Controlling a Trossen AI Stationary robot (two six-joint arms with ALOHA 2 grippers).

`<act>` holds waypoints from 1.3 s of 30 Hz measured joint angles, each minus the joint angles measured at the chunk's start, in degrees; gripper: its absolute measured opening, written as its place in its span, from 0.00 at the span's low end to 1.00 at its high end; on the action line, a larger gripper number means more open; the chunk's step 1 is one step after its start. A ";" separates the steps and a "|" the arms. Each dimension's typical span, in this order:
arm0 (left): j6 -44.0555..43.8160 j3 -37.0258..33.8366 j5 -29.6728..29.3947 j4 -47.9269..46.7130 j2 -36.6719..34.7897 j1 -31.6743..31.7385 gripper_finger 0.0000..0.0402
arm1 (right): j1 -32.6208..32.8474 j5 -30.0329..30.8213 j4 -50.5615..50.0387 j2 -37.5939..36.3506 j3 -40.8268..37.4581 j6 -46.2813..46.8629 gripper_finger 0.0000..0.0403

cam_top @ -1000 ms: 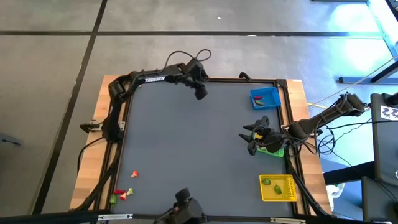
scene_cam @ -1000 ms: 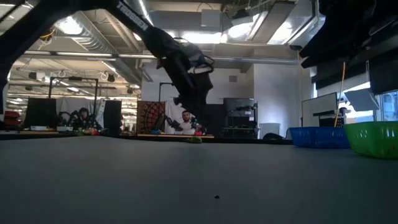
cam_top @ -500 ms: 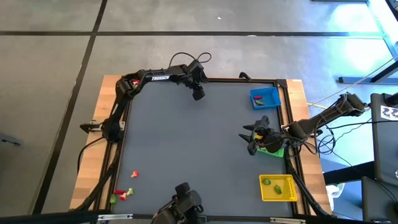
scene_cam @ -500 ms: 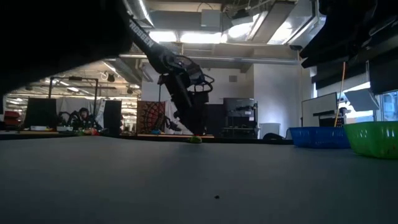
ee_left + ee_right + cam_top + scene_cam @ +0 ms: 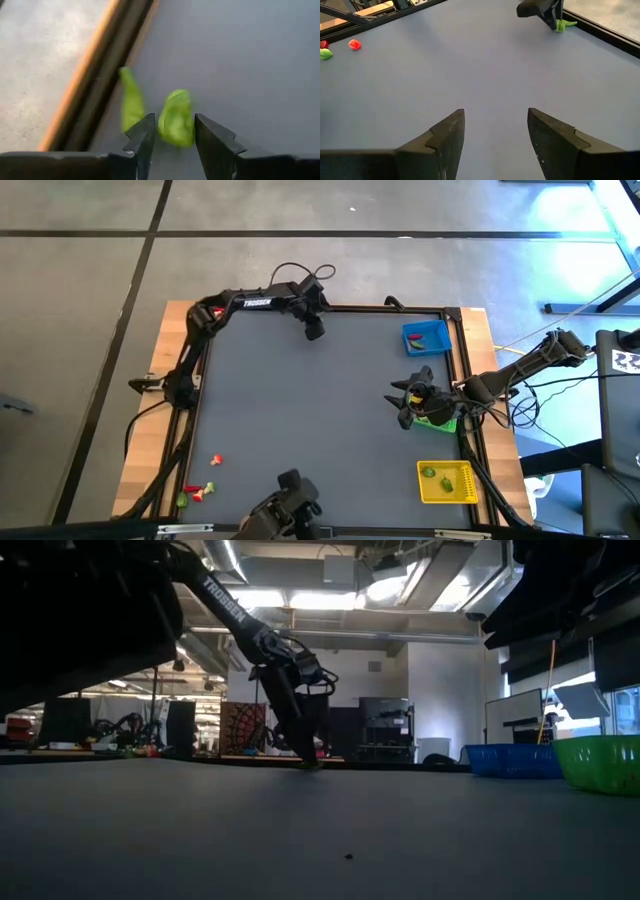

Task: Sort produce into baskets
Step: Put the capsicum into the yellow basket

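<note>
A: Where is the left tool (image 5: 313, 331)?
B: Down at the far edge of the grey worktop (image 5: 320, 420), its two dark fingers apart with a small green toy produce piece (image 5: 176, 118) between them. Whether they press on it, I cannot tell. A second, slimmer green piece (image 5: 130, 100) lies just beside it, next to the worktop's wooden border.

A: And the right tool (image 5: 404, 406)?
B: It hovers at the right side with fingers spread and nothing between them, beside the green plastic basket (image 5: 440, 418).

A: The other baskets?
B: The blue plastic basket (image 5: 426, 337) sits at the far right, the yellow plastic basket (image 5: 447, 481) at the near right.

A: Anything left loose?
B: A few red and green pieces (image 5: 199, 489) lie at the near left corner.
</note>
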 joint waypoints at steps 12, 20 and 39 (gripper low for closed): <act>2.80 0.00 3.29 -1.78 -0.02 1.12 0.13 | 0.00 0.00 0.00 0.00 0.00 -0.02 0.54; 5.07 0.00 3.77 -7.62 -0.91 -0.53 0.08 | 0.00 -0.02 -0.02 0.01 0.00 -0.02 0.54; 3.74 -0.09 3.34 -12.14 -10.61 -6.42 0.10 | 0.00 -0.04 -0.09 0.00 0.00 -0.07 0.54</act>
